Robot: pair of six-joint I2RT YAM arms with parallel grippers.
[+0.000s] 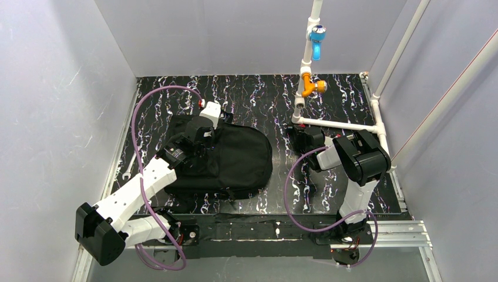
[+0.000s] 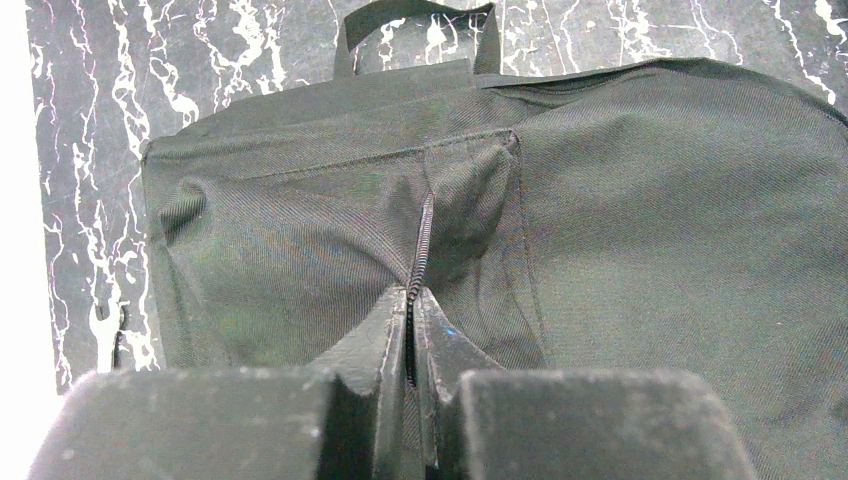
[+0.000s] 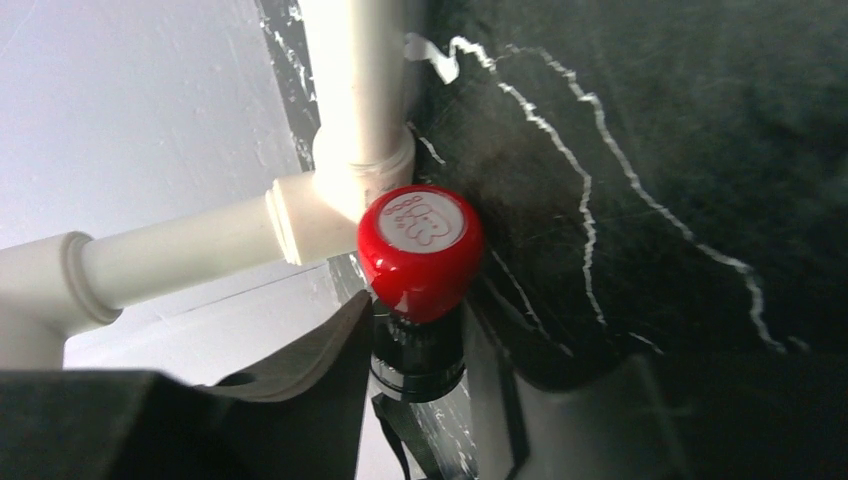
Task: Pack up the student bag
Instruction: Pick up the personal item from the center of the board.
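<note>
The student bag (image 1: 235, 161) is a big black backpack lying flat at the left-middle of the marbled table, its top loop (image 2: 420, 15) pointing away in the left wrist view. My left gripper (image 2: 413, 295) rests on the bag's upper left part and is shut on the bag's zipper line (image 2: 424, 235), pinching the fabric into a ridge. My right gripper (image 3: 440, 365) is low by the foot of the white pipe frame (image 3: 350, 150). Its fingers (image 3: 320, 350) sit against both sides of a small black cylinder with a red domed cap (image 3: 420, 245).
The white pipe frame (image 1: 337, 124) rises at the back right and carries a blue valve (image 1: 317, 35) and an orange valve (image 1: 314, 87). A wrench (image 1: 130, 167) lies by the table's left edge.
</note>
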